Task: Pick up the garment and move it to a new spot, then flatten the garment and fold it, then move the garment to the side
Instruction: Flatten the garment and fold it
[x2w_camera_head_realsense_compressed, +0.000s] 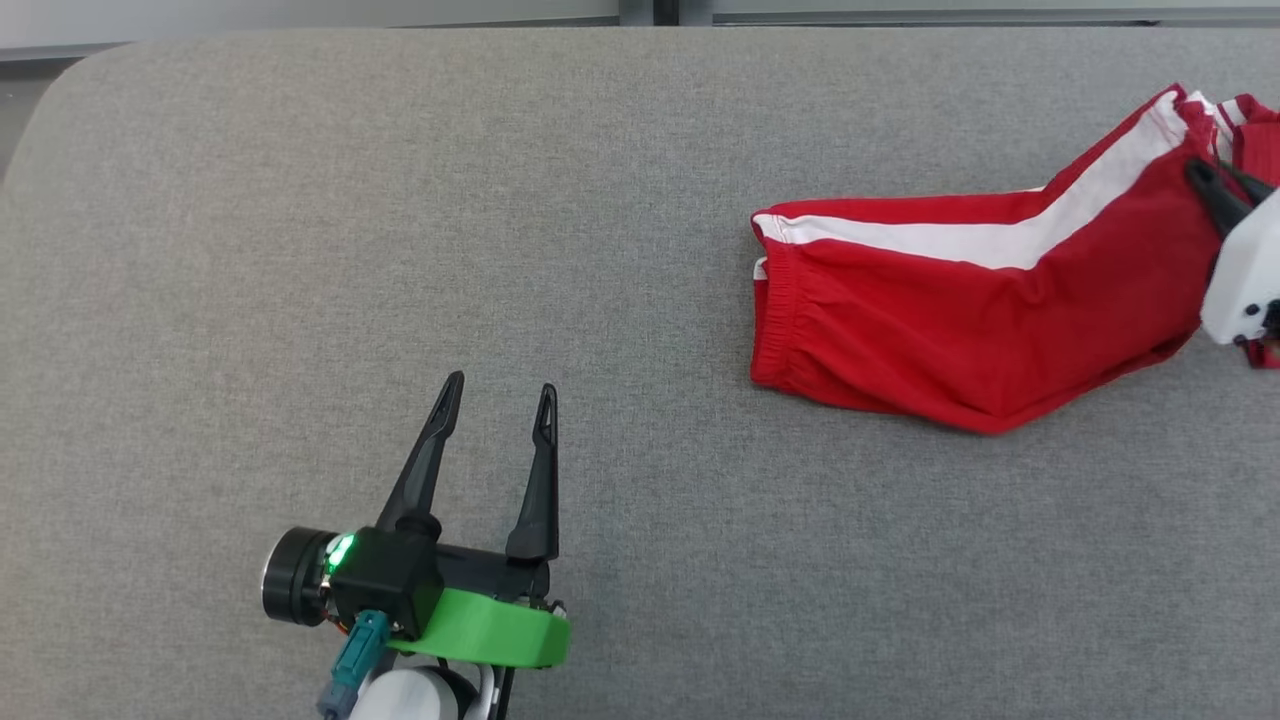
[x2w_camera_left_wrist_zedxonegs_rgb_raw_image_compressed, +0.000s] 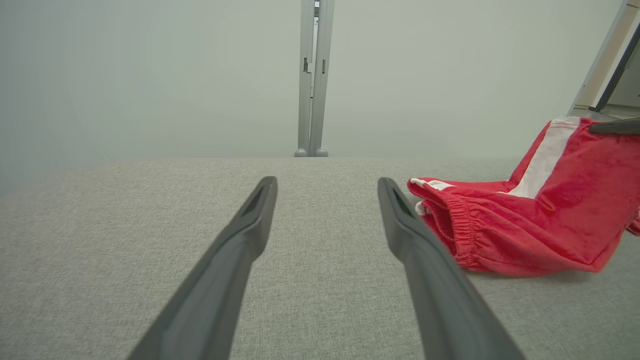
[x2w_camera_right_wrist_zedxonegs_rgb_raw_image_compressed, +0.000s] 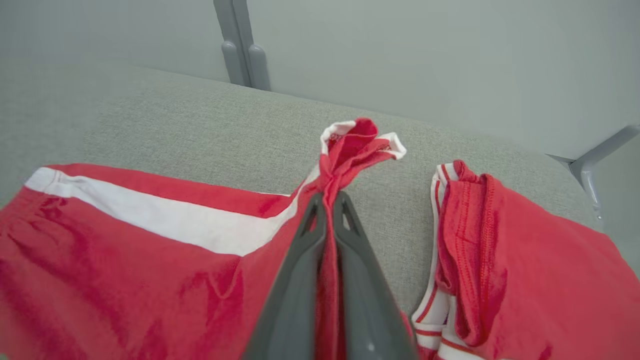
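The red garment (x2w_camera_head_realsense_compressed: 960, 330) lies on the right half of the grey fabric table (x2w_camera_head_realsense_compressed: 300, 250). Its long axis runs left to right, with the elastic waistband (x2w_camera_head_realsense_compressed: 775, 300) pointing toward the table's middle and the white stripe (x2w_camera_head_realsense_compressed: 950, 240) along the far side. The right gripper (x2w_camera_right_wrist_zedxonegs_rgb_raw_image_compressed: 330, 205) is pinched tight on a bunched hem (x2w_camera_right_wrist_zedxonegs_rgb_raw_image_compressed: 360, 140) at the garment's right end. The right wrist view adds a separate folded red garment (x2w_camera_right_wrist_zedxonegs_rgb_raw_image_compressed: 510, 260) just beside its fingers. The left gripper (x2w_camera_head_realsense_compressed: 497, 395), spread wide and empty, hovers over the near left part, well apart from the cloth.
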